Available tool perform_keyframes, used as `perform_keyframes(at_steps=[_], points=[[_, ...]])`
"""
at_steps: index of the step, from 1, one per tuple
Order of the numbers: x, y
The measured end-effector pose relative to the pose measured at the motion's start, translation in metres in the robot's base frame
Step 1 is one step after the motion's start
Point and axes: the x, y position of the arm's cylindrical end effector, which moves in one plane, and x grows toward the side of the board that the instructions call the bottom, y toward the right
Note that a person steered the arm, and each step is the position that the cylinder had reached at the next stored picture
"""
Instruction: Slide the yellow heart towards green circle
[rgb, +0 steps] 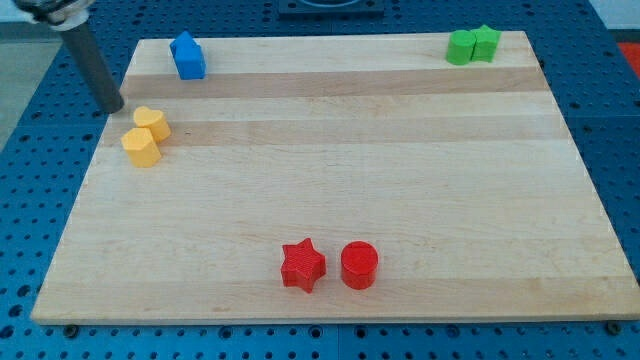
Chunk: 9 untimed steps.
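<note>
Rod-ended arm, no hand fitted (so no open or closed state can be told). My tip (114, 106) is seen at the desk's (330, 190) far-left edge, just left of the yellow heart (152, 122).

Risk: the second yellow block (142, 147), touching the heart, may be dragged along; the green circle (461, 47) lies far right.

Count: two yellow, two green, two red, two blue.

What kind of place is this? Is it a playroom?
Probably a robot lab, not a playroom: a wooden board sits on a blue bench with rows of holes, and my tip stands left of the yellow heart.
</note>
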Motion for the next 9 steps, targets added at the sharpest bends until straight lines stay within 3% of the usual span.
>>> perform_keyframes(at_steps=[2,3,9], points=[[0.046,0.009],[0.048,0.03],[-0.015,0.162]])
